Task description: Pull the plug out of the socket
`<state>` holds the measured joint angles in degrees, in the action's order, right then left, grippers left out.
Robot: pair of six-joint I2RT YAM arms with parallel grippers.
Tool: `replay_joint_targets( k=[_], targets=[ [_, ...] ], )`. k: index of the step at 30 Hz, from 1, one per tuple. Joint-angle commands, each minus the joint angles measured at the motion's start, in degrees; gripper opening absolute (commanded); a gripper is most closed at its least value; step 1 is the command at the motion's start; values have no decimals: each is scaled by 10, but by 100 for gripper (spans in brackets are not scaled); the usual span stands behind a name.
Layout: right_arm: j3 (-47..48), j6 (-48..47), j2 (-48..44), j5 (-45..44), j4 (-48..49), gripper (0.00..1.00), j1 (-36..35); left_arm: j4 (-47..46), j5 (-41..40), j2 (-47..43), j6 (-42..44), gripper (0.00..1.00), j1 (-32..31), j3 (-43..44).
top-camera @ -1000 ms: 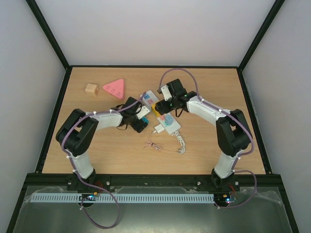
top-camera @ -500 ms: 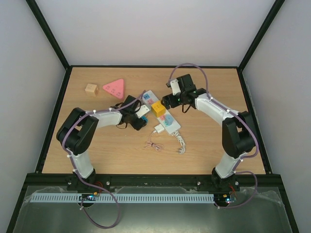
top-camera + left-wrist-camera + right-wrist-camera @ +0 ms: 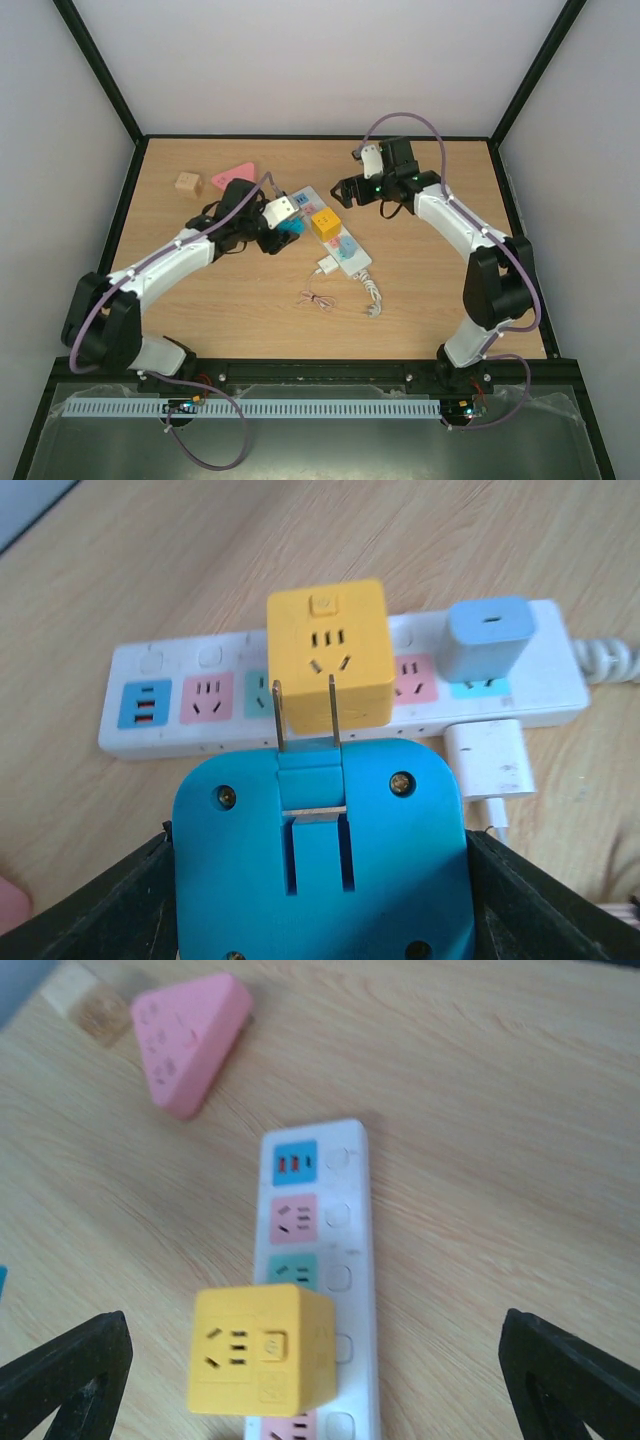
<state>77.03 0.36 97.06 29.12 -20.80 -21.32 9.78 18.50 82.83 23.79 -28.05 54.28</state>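
The left gripper (image 3: 288, 228) has its jaws clamped on a blue plug (image 3: 320, 870). The plug's two prongs are bare and clear of the power strip (image 3: 350, 258), just to its left. A yellow cube adapter (image 3: 323, 223) sits in the strip, and a white charger (image 3: 495, 765) lies against its side. The right gripper (image 3: 340, 190) hangs near the strip's far end, jaws wide apart and empty.

The yellow cube (image 3: 323, 222) sits on the strip (image 3: 347, 250) in the middle of the tabletop (image 3: 450, 300), blocking me there. The triangle (image 3: 233, 179) and wooden block (image 3: 187, 183) crowd the far left corner. The far right corner lies open.
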Motion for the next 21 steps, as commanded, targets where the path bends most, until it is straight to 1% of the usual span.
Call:
replay_joint_targets(
  k=[1, 6, 11, 15, 21],
  targets=[
    [39, 28, -37, 51, -5, 98, 3, 75, 41, -40, 54, 53, 3, 26],
    [26, 82, -40, 97, 36, 98, 3, 127, 61, -58, 73, 52, 3, 49],
    [-2, 145, -39, 131, 101, 98, -1, 146, 95, -74, 34, 51, 12, 77],
    [-5, 148, -33, 129, 114, 98, -19, 124, 140, -75, -7, 51, 31, 80],
    [-27, 129, -51, 119, 122, 98, -51, 106, 165, -72, -43, 51, 43, 90]
  ],
)
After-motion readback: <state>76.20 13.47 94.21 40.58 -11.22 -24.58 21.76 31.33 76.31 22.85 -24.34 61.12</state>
